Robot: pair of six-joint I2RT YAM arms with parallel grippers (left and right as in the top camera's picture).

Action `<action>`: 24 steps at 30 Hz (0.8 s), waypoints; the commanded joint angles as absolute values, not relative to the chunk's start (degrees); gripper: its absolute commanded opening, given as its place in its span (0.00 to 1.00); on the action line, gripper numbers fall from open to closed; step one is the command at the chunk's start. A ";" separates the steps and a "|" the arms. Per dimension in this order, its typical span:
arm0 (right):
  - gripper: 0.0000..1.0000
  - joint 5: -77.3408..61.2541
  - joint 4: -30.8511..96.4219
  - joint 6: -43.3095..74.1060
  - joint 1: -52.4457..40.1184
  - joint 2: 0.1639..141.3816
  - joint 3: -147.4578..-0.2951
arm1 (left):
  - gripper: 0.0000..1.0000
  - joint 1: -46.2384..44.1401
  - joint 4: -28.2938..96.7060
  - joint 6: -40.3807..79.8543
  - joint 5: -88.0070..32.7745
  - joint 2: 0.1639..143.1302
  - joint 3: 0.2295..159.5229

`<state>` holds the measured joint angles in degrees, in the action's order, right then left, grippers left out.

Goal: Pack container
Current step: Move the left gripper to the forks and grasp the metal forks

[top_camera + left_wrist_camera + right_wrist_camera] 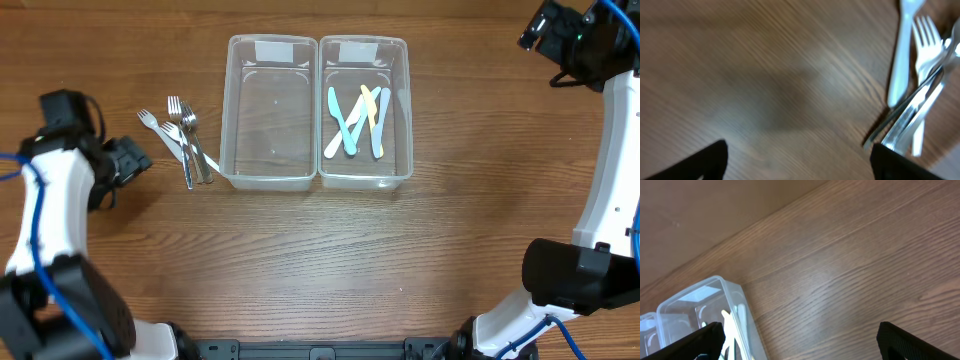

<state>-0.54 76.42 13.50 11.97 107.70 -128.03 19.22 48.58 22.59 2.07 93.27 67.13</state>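
Two clear plastic containers stand side by side at the back middle. The left container (272, 110) holds nothing; the right container (390, 110) holds several pastel plastic utensils (358, 122). A pile of metal and white plastic forks (185, 142) lies on the table just left of the containers. My left gripper (143, 160) is low beside the pile's left edge. In the left wrist view it (800, 167) is open, bare wood between its fingers, with the metal fork handles (910, 112) next to its right finger (905, 162). My right gripper (542, 30) is raised at the far right back, open (800, 345) and empty.
The wooden table (320, 260) runs on in front of the containers. A white plastic fork (901, 55) lies alongside the metal ones. In the right wrist view the right container's corner (732, 292) shows at lower left.
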 commanded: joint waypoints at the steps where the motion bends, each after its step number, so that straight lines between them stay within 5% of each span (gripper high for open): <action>1: 1.00 -0.12 77.17 13.93 12.08 107.77 -128.22 | 0.93 14.81 42.35 12.05 -0.08 99.18 68.53; 10: 1.00 -0.12 79.70 13.93 12.08 107.77 -128.22 | 0.84 7.14 23.90 3.62 -0.25 105.80 68.53; 24: 1.00 -0.12 83.96 13.93 12.08 107.77 -128.22 | 0.50 6.35 19.64 1.23 -4.51 110.26 68.53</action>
